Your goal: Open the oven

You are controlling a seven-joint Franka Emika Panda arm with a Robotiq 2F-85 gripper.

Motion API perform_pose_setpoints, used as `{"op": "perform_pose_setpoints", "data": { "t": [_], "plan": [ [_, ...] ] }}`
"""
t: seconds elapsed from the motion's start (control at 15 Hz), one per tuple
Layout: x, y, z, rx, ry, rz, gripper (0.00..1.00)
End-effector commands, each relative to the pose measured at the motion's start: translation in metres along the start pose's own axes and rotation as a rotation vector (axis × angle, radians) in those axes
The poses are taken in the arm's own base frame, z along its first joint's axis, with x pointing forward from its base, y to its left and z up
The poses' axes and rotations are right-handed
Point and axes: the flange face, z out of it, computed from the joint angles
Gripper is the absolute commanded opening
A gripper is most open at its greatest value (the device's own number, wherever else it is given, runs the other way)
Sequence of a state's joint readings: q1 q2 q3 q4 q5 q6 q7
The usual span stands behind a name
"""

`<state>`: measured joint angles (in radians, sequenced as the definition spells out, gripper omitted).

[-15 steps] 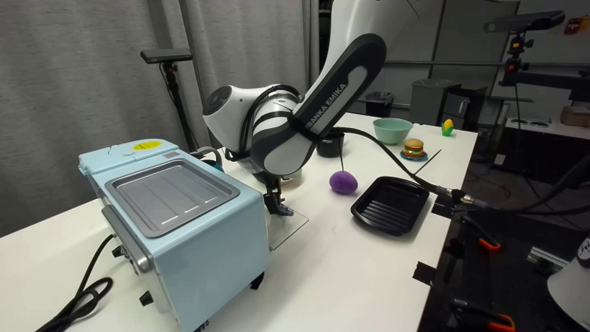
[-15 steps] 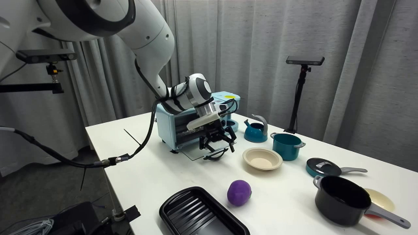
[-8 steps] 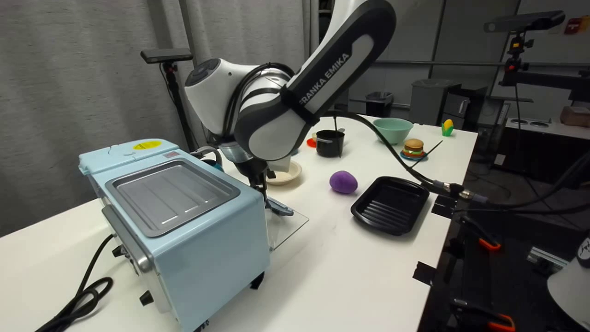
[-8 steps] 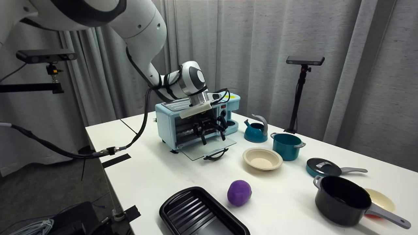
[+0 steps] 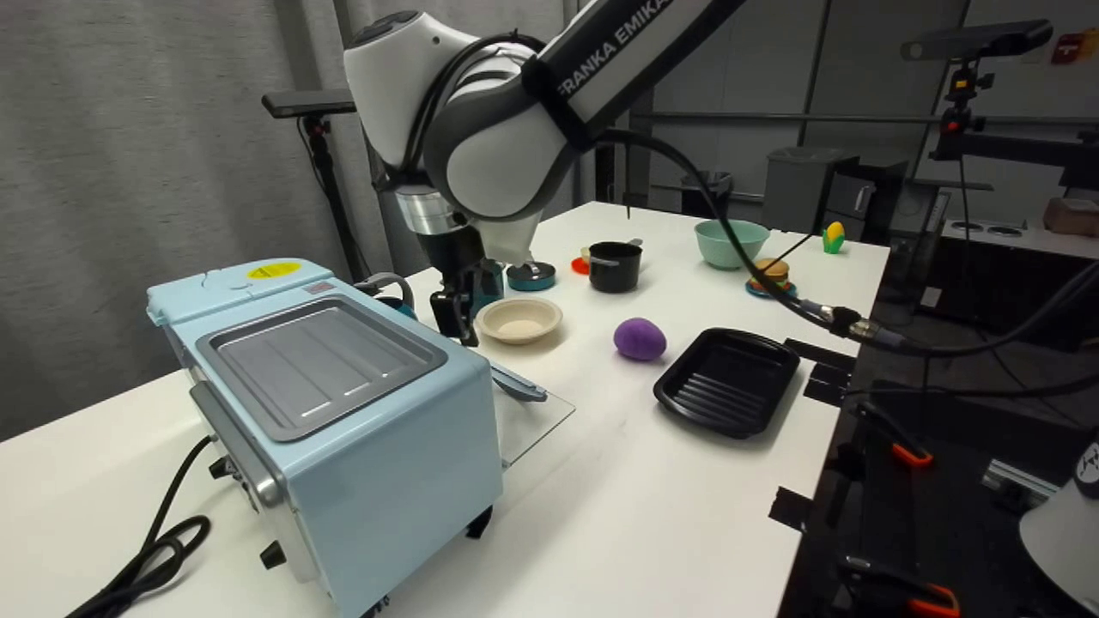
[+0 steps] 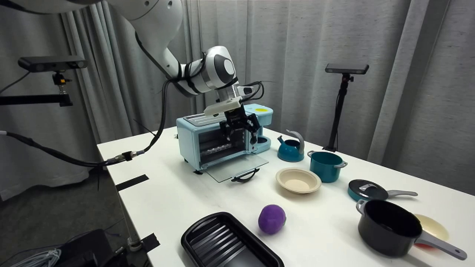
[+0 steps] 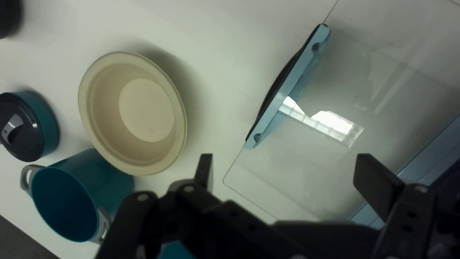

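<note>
The pale-blue oven (image 5: 403, 489) stands on the white table in both exterior views (image 6: 189, 142). Its glass door (image 6: 233, 167) is folded down flat, low over the table, and the dark inside shows. The door's edge strip with its black handle (image 6: 245, 175) lies at the outer end; it also shows in the wrist view (image 7: 287, 90). My gripper (image 6: 240, 138) is open and empty, above the door and in front of the oven's opening. In the wrist view the fingers (image 7: 287, 176) are wide apart, with the glass below them and nothing between them.
A beige bowl (image 6: 298, 181), a teal pot (image 6: 326, 167) and a teal kettle (image 6: 291, 150) stand near the door. A purple toy (image 6: 272, 219) and a black tray (image 6: 230, 241) lie nearer the front. A black pot (image 6: 387, 230) stands at the right.
My gripper has risen from beside the door handle and moved back toward the oven, now well above the glass. The door has stayed down and the other objects have not moved.
</note>
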<state>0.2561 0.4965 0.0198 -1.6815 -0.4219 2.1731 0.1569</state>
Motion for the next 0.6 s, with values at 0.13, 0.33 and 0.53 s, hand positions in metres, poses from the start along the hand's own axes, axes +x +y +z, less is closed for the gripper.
{"op": "perform_pose_setpoints", "data": {
  "t": [0.13, 0.33, 0.53],
  "plan": [
    [-0.017, 0.021, -0.044, 0.071, 0.08, 0.03, 1.0],
    [-0.027, 0.03, -0.064, 0.098, 0.108, 0.048, 1.0],
    [-0.038, 0.04, -0.081, 0.118, 0.125, 0.062, 1.0]
  ]
}}
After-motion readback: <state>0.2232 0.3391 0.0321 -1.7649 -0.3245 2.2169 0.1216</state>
